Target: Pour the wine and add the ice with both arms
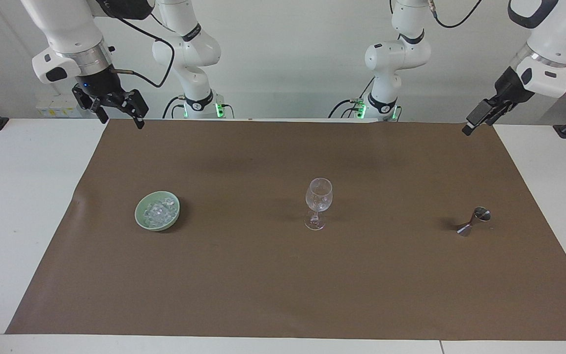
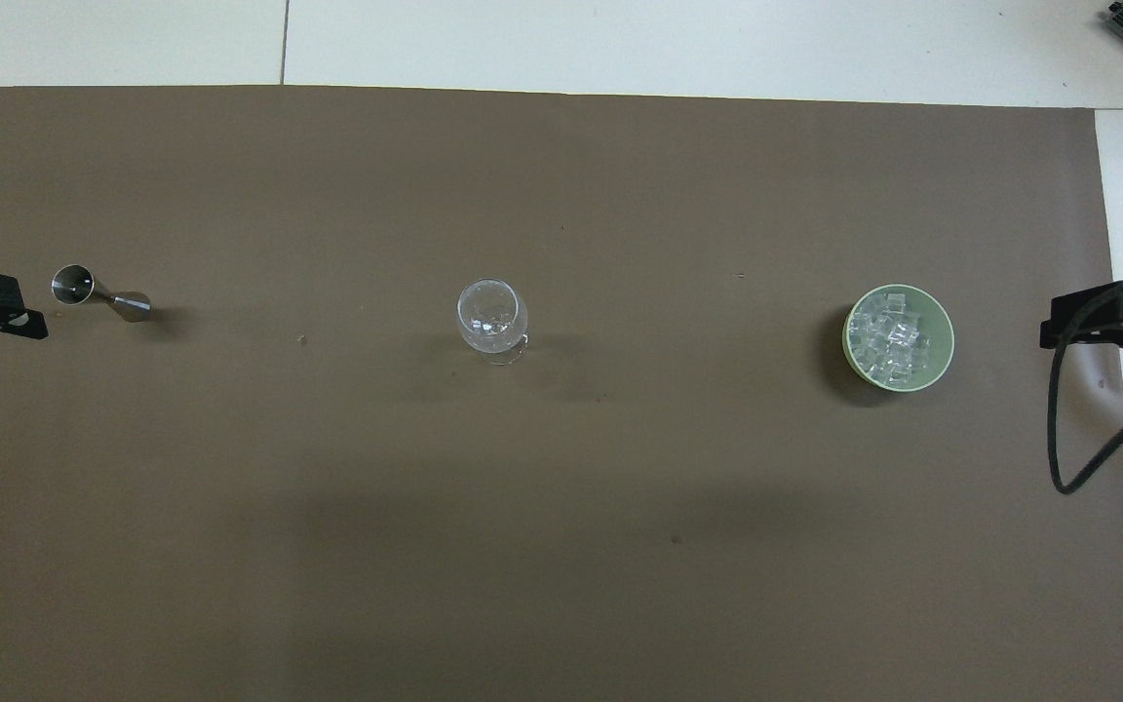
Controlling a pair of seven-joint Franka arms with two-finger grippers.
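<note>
1. The right arm (image 1: 67,29) comes down at the upper left of the facing view, its wrist pointing straight down.
2. The right tool (image 1: 118,115) hangs there with its fingers spread apart, holding nothing.
3. The left arm (image 1: 548,39) enters at the upper right, its wrist tilted inward.
4. The left tool (image 1: 479,118) is seen edge-on, slanting down; it grips nothing.

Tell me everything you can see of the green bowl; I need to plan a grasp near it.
The green bowl is small, round, pale green and glossy, ceramic by its look. It sits upright on the brown mat toward the right arm's end of the table, level with the wine glass. A heap of clear ice chunks fills it. Nothing else touches it.
</note>
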